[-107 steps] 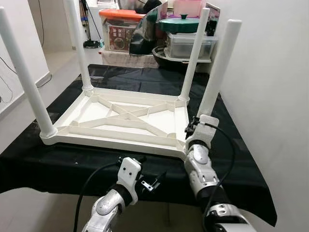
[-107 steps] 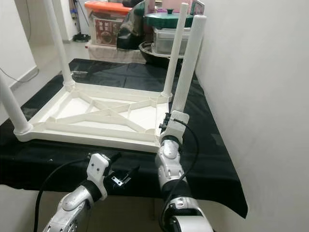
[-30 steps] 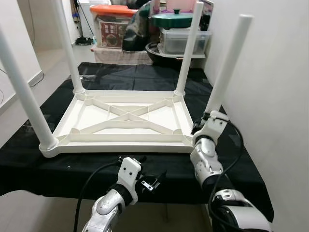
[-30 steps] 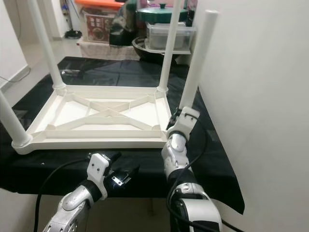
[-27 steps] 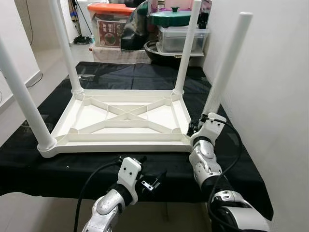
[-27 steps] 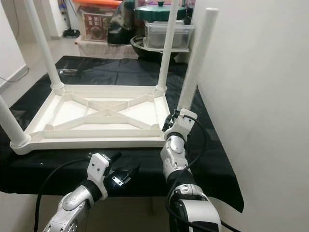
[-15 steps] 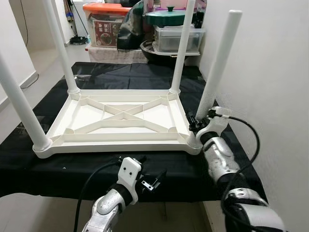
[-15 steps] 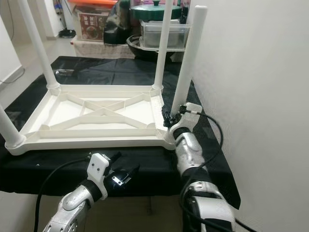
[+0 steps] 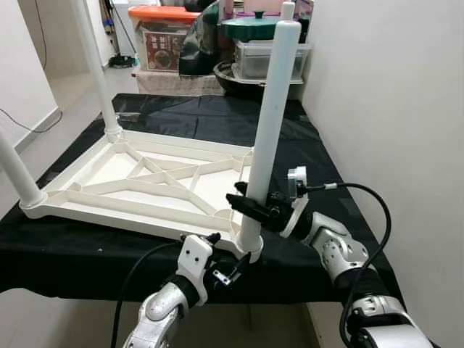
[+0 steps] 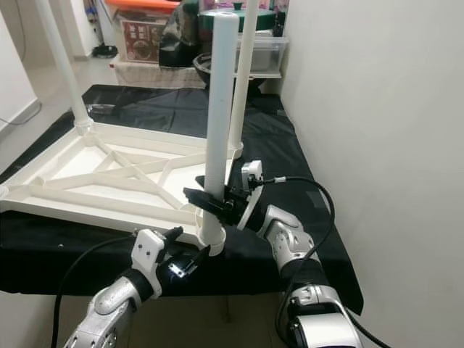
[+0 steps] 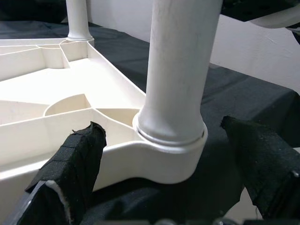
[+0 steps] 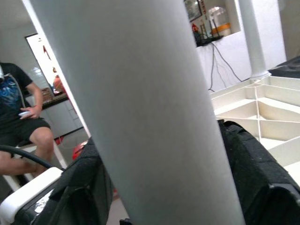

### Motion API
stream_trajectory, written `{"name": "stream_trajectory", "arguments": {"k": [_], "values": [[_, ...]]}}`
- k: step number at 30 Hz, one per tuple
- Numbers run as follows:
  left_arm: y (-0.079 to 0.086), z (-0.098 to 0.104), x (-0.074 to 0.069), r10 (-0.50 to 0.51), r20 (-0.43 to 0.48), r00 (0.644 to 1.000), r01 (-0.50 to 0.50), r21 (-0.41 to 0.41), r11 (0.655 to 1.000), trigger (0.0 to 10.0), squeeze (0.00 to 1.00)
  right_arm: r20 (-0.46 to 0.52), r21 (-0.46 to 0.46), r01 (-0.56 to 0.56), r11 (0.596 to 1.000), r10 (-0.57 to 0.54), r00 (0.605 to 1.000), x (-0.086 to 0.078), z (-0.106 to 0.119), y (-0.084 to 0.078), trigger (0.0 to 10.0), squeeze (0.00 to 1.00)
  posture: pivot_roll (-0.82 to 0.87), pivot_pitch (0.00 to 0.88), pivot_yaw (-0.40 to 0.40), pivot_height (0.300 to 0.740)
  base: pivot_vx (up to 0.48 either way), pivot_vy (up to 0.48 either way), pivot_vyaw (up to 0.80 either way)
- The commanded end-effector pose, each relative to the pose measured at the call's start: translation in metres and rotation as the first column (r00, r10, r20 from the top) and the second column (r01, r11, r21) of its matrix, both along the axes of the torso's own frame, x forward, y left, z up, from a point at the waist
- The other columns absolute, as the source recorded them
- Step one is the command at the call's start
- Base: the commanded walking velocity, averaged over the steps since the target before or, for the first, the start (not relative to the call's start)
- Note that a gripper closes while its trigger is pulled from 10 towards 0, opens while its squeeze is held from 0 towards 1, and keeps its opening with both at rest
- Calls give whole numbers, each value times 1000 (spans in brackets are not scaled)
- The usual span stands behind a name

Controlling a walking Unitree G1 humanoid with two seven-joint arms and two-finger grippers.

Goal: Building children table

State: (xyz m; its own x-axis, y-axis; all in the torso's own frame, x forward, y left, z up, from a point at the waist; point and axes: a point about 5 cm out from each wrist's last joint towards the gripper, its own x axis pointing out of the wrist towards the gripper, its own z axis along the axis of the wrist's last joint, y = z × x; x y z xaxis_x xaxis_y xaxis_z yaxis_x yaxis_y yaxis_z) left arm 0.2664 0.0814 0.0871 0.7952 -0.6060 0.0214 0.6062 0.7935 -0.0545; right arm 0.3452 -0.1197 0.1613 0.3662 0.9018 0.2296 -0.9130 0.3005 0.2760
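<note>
The white children's table [image 9: 109, 210] lies upside down on a black cloth, its legs pointing up. My right gripper [image 9: 250, 205] is shut on the near right leg [image 9: 270, 109], low down, a little above its socket. In the right wrist view that leg [image 12: 140, 117] stands between the black fingers [image 12: 258, 173]. My left gripper [image 9: 230, 270] hangs open just below the table's front corner. The left wrist view has the leg's socket [image 11: 171, 140] between the spread fingertips [image 11: 79, 154], not touching. Other legs stand at the far left [image 9: 90, 65] and near left [image 9: 14, 167].
The black cloth [image 9: 319, 159] covers the work surface up to a white wall [image 9: 391, 109] on the right. Behind stand an orange-lidded box [image 9: 163, 29], a green-lidded pot [image 9: 250, 25] and a clear tub. A seated person [image 12: 23, 108] is in the right wrist view.
The table has swung round on the cloth; the held corner is now nearer me and further left. My right forearm now reaches in from the right. The left gripper is unchanged.
</note>
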Motion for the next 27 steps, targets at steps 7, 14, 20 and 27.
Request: {"name": "stream_trajectory", "arguments": {"k": [7, 14, 20, 27], "values": [[0, -2, -1, -6, -9, 1000, 6, 14, 1000, 10000, 0, -4, -160, 273, 948, -278, 961, 19, -11, -1, 0, 0, 71, 0, -58, 740, 0, 0, 0], [0, -2, -1, -7, -10, 1000, 7, 13, 1000, 10000, 0, -47, -258, 682, 684, -714, 698, 40, -12, -50, 0, 0, 67, 0, -52, 740, 0, 0, 0], [0, -1, -1, -8, -10, 1000, 8, 13, 1000, 10000, 0, -54, -396, 890, 227, -973, 225, 40, -17, -113, 0, 0, 67, 0, -55, 740, 0, 0, 0], [0, -1, -1, -9, -10, 1000, 9, 16, 1000, 10000, 0, -34, -424, 891, -162, -980, -194, 30, -11, -153, 0, 0, 68, 0, -55, 740, 0, 0, 0]]}}
